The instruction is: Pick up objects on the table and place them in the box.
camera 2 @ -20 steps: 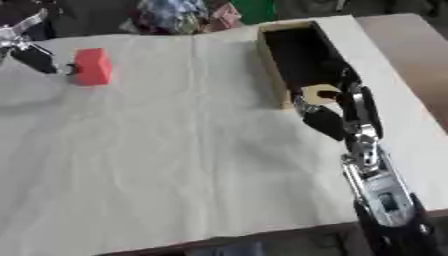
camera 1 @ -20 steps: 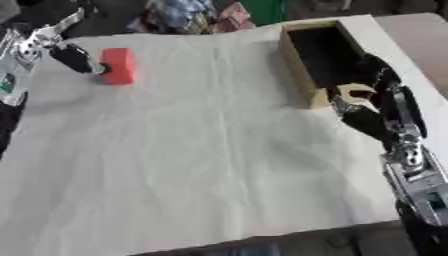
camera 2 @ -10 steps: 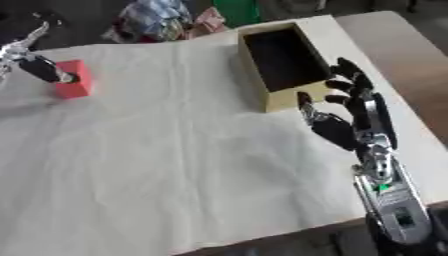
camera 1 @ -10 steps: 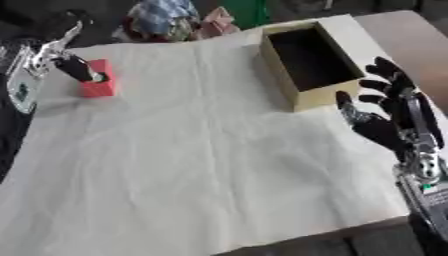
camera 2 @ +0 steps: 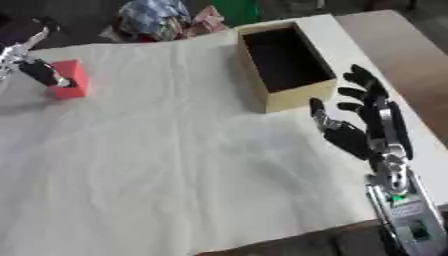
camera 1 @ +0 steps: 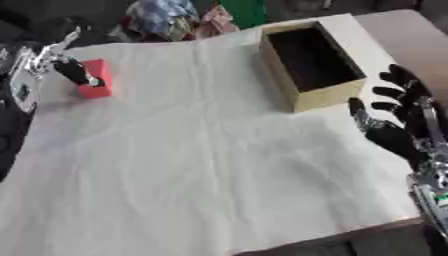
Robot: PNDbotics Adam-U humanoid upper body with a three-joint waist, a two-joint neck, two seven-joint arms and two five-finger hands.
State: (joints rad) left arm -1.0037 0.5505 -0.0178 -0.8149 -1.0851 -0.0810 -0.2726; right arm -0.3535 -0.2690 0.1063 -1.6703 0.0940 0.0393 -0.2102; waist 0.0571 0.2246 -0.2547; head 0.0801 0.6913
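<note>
1 red block (camera 1: 94, 85) sits near the far left edge of the white cloth (camera 1: 201, 165), and the left hand (camera 1: 70, 67) is right against it, a dark finger laid over its top; whether the fingers actually pinch it I cannot tell. Well apart, at the far right, stands the open wooden box (camera 1: 311, 65). Just beside its near corner the right hand (camera 2: 359, 125) hovers with fingers spread, holding nothing.
</note>
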